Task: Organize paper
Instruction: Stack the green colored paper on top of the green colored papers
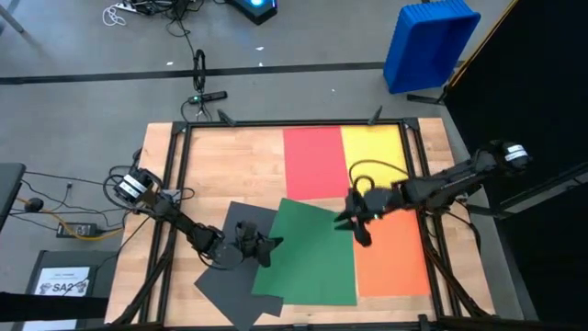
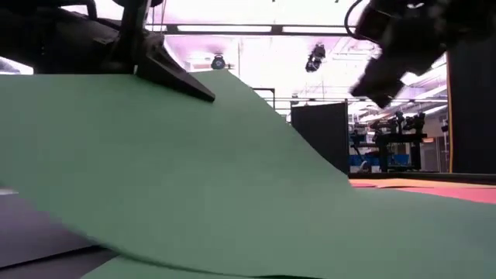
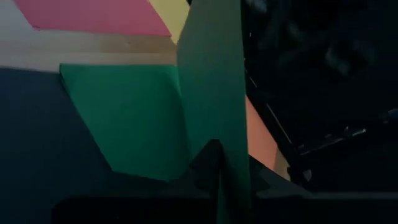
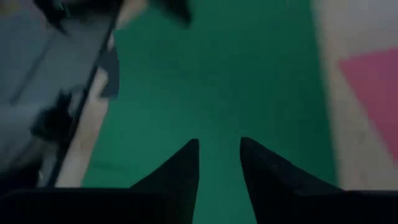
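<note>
- The green sheet (image 1: 308,253) is being pinched at its edge by the left claw (image 1: 260,246), whose fingers are closed on it; that edge is being held raised off the surface (image 1: 239,161).
- The right claw (image 1: 356,223) is being held over the green sheet's far corner, fingers (image 4: 177,177) slightly parted, with nothing gripped.
- Beside the green sheet, the orange sheet (image 1: 393,257) is lying flat; the red sheet (image 1: 314,161) and yellow sheet (image 1: 375,152) are lying beyond it, and the dark grey sheets (image 1: 230,276) are partly tucked beneath it.
</note>
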`<state>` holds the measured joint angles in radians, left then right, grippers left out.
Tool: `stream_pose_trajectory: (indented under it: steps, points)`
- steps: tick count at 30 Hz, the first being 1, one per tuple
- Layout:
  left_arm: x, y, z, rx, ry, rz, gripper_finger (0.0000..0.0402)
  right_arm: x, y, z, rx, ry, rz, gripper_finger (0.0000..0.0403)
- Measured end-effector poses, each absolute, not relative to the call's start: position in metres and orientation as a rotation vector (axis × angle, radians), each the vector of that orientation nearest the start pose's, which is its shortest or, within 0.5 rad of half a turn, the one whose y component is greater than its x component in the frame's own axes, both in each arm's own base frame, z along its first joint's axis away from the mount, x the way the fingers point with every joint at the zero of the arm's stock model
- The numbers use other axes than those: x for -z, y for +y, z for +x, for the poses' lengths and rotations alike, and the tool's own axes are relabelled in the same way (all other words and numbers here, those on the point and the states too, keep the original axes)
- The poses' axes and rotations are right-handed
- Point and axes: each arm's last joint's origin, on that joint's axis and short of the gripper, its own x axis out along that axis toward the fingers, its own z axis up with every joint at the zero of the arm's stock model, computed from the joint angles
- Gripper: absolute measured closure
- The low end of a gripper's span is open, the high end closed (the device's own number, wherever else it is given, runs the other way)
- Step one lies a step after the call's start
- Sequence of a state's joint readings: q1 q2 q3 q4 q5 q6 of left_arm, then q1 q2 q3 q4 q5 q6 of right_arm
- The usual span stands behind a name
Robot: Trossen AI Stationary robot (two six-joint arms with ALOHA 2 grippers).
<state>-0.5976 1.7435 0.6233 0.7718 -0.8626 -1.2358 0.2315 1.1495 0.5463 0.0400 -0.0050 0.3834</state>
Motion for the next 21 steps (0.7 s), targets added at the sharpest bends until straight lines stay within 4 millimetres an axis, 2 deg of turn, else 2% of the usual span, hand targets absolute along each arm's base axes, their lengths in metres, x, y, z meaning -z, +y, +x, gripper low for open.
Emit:
stream_pose_trajectory:
  steps: [4,8,11,15,21]
  points:
    - [-0.138,-0.158,0.271,-0.413,0.037,-1.002,0.0402,-0.188,0.081,0.215,-0.108,0.699,0.261,0.0334]
    - [-0.126,-0.167,0.278,-0.455,0.014,-1.038,0.0402,-0.178,0.098,0.204,-0.097,0.781,0.237,0.0364]
    - [-0.117,-0.176,0.285,-0.471,0.000,-1.069,0.0401,-0.171,0.105,0.197,-0.093,0.856,0.228,0.0385]
    - [-0.115,-0.184,0.297,-0.489,-0.040,-1.081,0.0402,-0.158,0.112,0.195,-0.103,0.936,0.205,0.0401]
    - [-0.113,-0.186,0.303,-0.547,-0.110,-1.080,0.0402,-0.135,0.120,0.205,-0.114,1.008,0.216,0.0402]
